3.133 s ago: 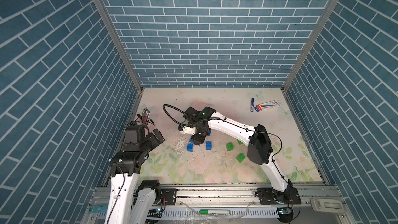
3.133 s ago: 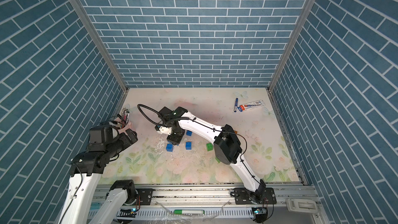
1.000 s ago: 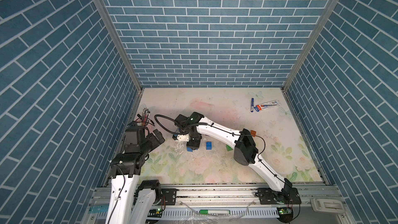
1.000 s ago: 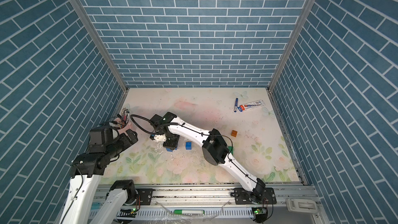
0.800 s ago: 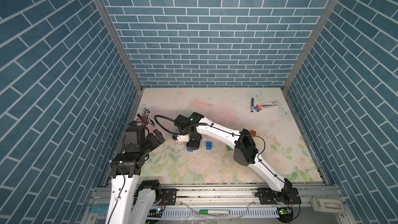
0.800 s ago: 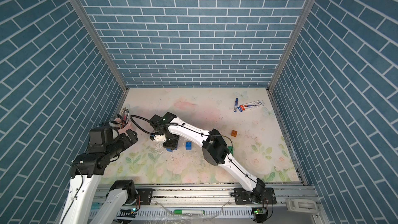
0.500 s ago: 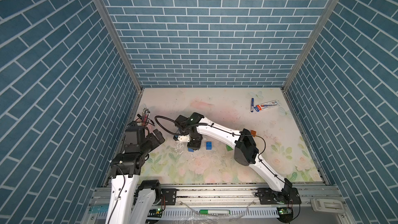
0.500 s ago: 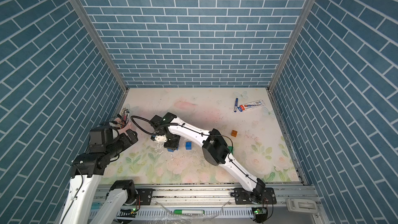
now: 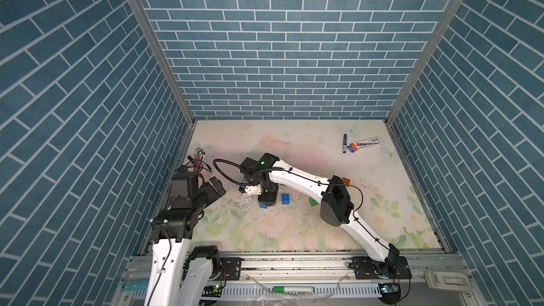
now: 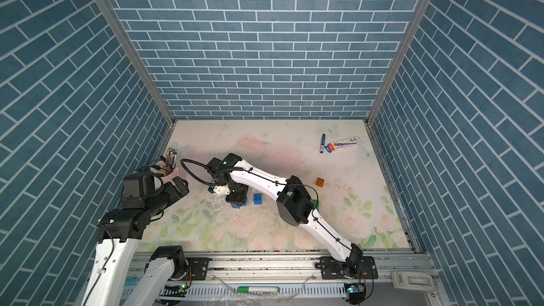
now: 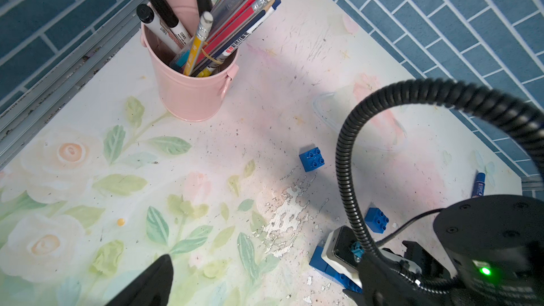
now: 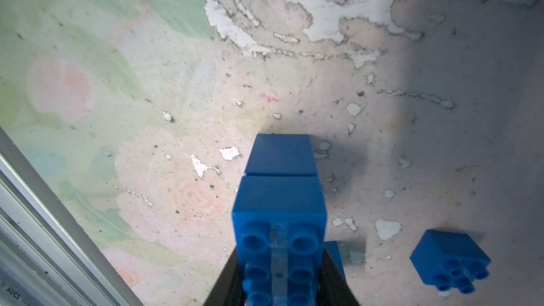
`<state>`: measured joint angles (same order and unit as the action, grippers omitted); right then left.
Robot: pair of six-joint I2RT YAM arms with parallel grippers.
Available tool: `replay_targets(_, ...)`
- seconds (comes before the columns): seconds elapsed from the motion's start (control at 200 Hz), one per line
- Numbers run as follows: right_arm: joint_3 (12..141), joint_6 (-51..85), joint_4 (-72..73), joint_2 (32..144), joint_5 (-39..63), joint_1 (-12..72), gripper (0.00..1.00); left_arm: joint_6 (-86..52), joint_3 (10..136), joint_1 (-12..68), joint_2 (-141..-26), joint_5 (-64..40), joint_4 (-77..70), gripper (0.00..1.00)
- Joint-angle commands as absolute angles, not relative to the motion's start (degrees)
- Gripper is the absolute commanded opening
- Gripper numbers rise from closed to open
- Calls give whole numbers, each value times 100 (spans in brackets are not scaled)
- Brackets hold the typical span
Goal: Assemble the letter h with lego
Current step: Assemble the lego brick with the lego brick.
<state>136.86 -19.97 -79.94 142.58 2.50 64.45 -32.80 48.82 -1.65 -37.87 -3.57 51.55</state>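
Right arm (image 9: 303,179) reaches from the front right across to the left-centre of the floral table (image 9: 294,148), elbow raised and wrist bent straight down. The right gripper (image 12: 279,278) is clamped on the upper brick of a blue lego stack (image 12: 279,198) (studs facing the wrist camera). A loose blue brick (image 9: 285,198) sits just beside it, a green brick (image 9: 312,202) peeks from behind the elbow and the orange brick (image 9: 347,180) lies well apart. Left arm (image 9: 179,219) is folded back at the left edge near the pink pen cup (image 11: 188,92), with the left gripper (image 9: 213,187) spread wide and holding nothing.
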Motion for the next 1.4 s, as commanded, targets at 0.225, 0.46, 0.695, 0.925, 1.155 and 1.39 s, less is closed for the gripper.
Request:
replay_targets(0.225,13509,-2188,-8356,14431,318,6440,0,-3279,4822,-193,-3806,-422,5071,99)
replay_targets(0.46,13476,-2155,-8332,14588,389,6440,0,-3299,4809,-193,-3799,-448,5054,99)
replay_targets(0.695,13526,-2094,-8273,14517,154,6443,0,-3300,4803,-196,-3803,-468,5047,99)
replay_targets(0.925,13575,-2008,-8106,14336,-253,6487,0,-3296,4800,-196,-3765,-457,5045,99)
replay_targets(1.155,13597,-1986,-8077,14150,-285,6520,9,-3295,4799,-193,-3763,-448,5045,99)
replay_targets(1.39,13597,-1966,-8057,14110,-304,6526,26,-3296,4799,-193,-3750,-439,5054,99)
